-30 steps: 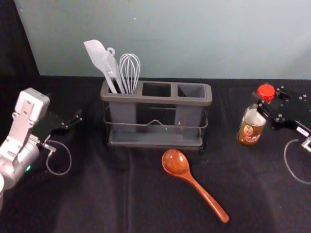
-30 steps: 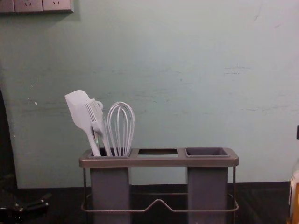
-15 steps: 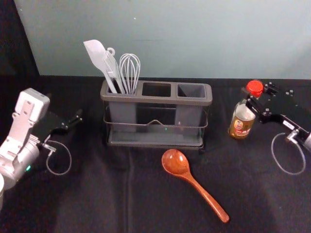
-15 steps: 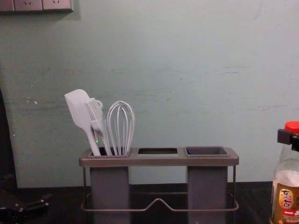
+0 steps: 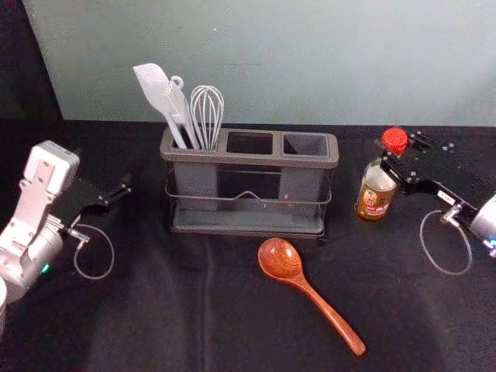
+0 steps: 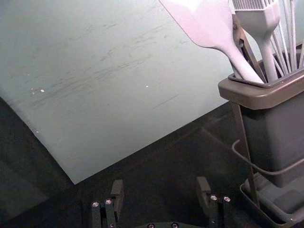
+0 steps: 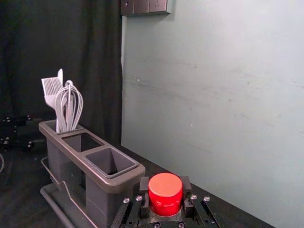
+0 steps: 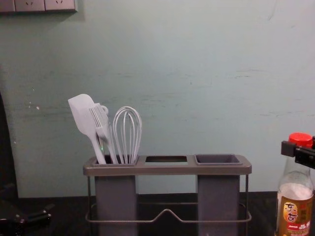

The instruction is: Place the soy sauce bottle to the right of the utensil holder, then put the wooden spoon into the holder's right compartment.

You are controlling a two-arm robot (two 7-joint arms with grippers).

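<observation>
My right gripper (image 5: 400, 152) is shut on the neck of the soy sauce bottle (image 5: 374, 198), just under its red cap. Upright, the bottle is a short gap to the right of the utensil holder (image 5: 249, 159); whether its base touches the table I cannot tell. In the right wrist view the right gripper (image 7: 165, 186) has its fingers on both sides of the red cap (image 7: 165, 194). The wooden spoon (image 5: 311, 294) lies in front of the holder, bowl toward it. My left gripper (image 5: 116, 194) is parked at the left; in its wrist view the left gripper (image 6: 160, 187) is open and empty.
A white spatula (image 5: 159, 93), a brush and a whisk (image 5: 207, 116) stand in the holder's left compartment. Its middle opening and right compartment (image 5: 305, 145) hold nothing visible. The wall (image 5: 310, 62) rises behind the black-covered table (image 5: 155, 325).
My right gripper and the bottle have moved left, closer to the holder, and the bottle now shows more fully in the chest view. The left arm, spoon and holder have stayed still.
</observation>
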